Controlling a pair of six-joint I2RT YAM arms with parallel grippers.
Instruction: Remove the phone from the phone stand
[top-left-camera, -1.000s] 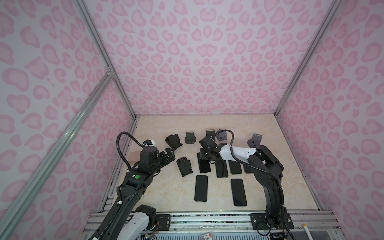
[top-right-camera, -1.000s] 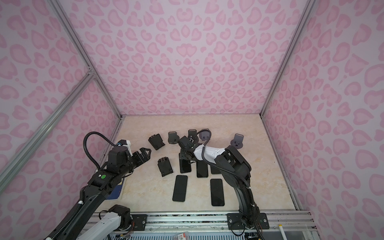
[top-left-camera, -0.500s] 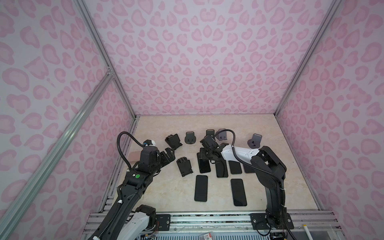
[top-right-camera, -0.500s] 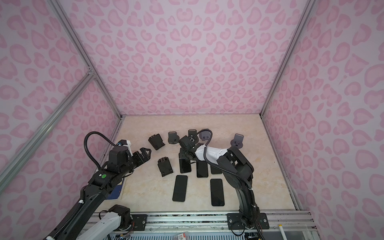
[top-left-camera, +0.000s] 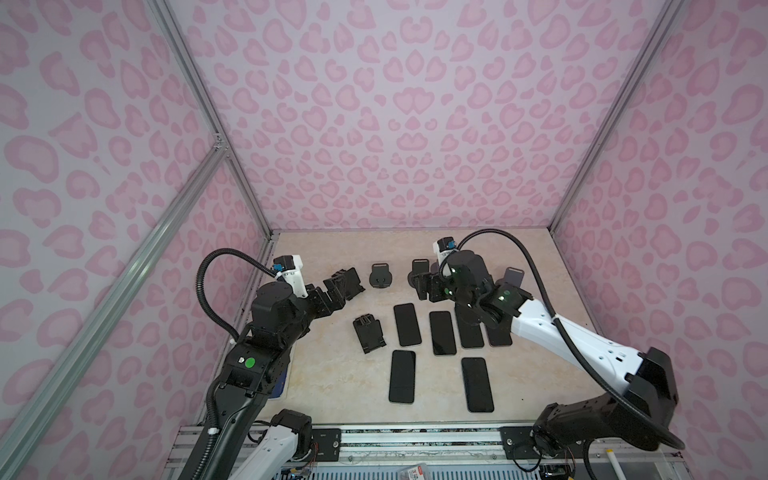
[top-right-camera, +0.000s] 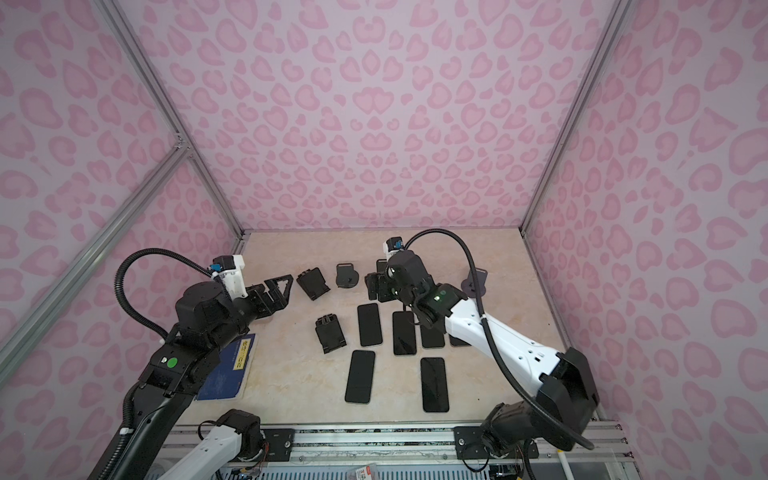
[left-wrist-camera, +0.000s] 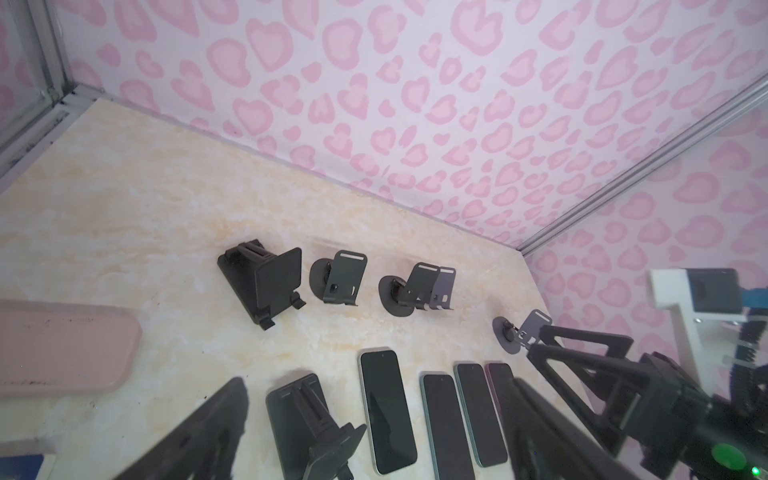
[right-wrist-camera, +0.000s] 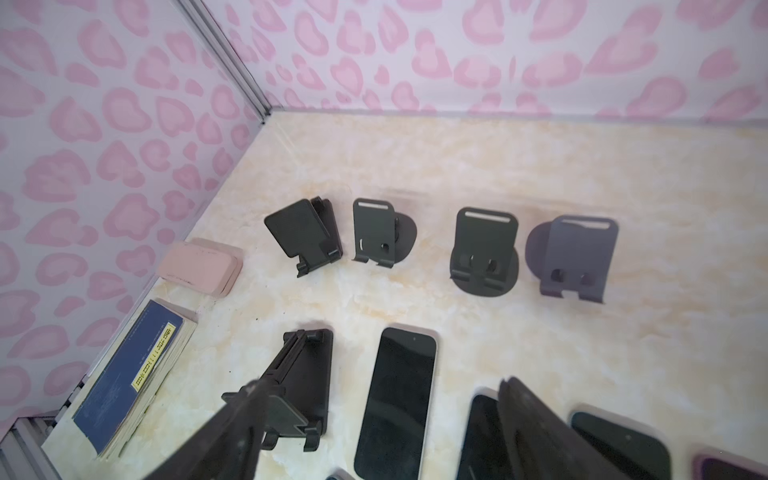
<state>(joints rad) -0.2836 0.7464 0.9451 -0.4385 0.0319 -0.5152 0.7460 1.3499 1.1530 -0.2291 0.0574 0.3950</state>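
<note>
Left gripper (top-right-camera: 272, 293): jaws spread, empty, at left by the stands. Right gripper (top-left-camera: 428, 286): jaws spread, empty, over the far row. Phone (right-wrist-camera: 399, 399) lies flat on table (top-left-camera: 332, 382), just near of empty phone stand (right-wrist-camera: 484, 253). Other phones (top-left-camera: 478, 384) lie flat alongside.

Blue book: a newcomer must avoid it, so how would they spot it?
Start at the table's left edge, along the left wall. Lying flat there, nearer the front than a pink case, is the blue book; only it carries a yellow label.
</note>
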